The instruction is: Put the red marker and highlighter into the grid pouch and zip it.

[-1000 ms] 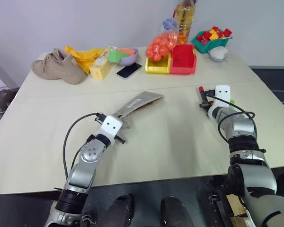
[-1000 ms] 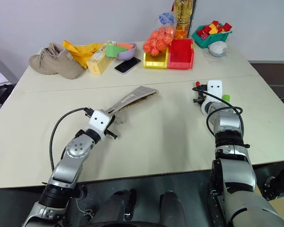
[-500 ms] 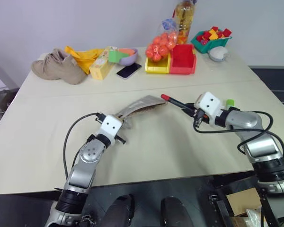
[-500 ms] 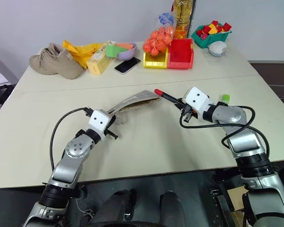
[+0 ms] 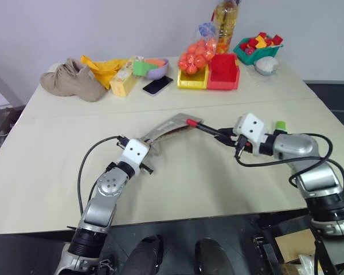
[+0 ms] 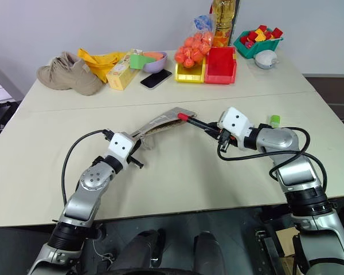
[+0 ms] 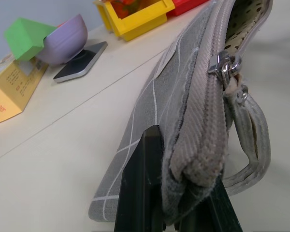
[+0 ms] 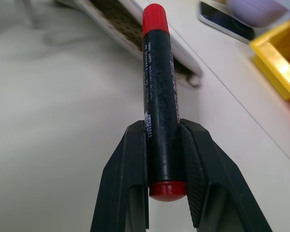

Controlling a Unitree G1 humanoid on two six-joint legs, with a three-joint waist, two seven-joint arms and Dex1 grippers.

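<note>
The grid pouch is grey with white lines and hangs lifted off the table, its mouth open at the far end. My left gripper is shut on the pouch's near end; the zipper pull sits just past the fingers. My right gripper is shut on the red marker, a black barrel with red ends. Its red tip rests at the pouch's open mouth. The light-green highlighter lies on the table behind my right forearm.
Along the back of the table stand a tan shoe, a yellow cloth, a yellow box, a purple bowl, a black phone, yellow and red bins, a bag of orange balls, a bottle and a green basket.
My right gripper lifted the marker from the table at the right and swung it left. Its tip has come from short of the pouch up to the pouch's mouth. The left gripper held still.
</note>
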